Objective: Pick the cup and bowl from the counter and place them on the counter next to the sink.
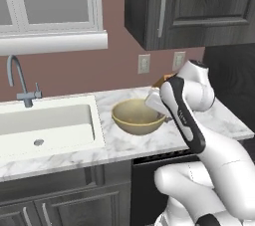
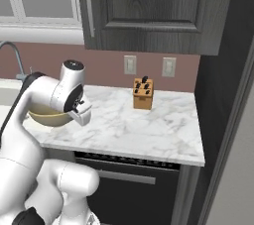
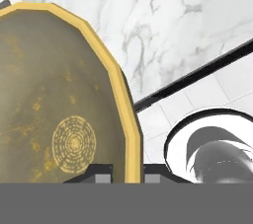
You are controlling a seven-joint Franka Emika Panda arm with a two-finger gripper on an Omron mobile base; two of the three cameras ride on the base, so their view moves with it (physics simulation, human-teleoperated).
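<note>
Yellow-tan, the bowl (image 1: 137, 116) hangs just above the marble counter (image 1: 124, 143) beside the sink (image 1: 47, 126) in the left base view, presumably carried there for placing. From the right base view the arm's wrist hides most of it. Hand view: the gripper (image 3: 127, 173) is clamped on the bowl's rim, one fingertip (image 3: 103, 174) inside, one outside.
</note>
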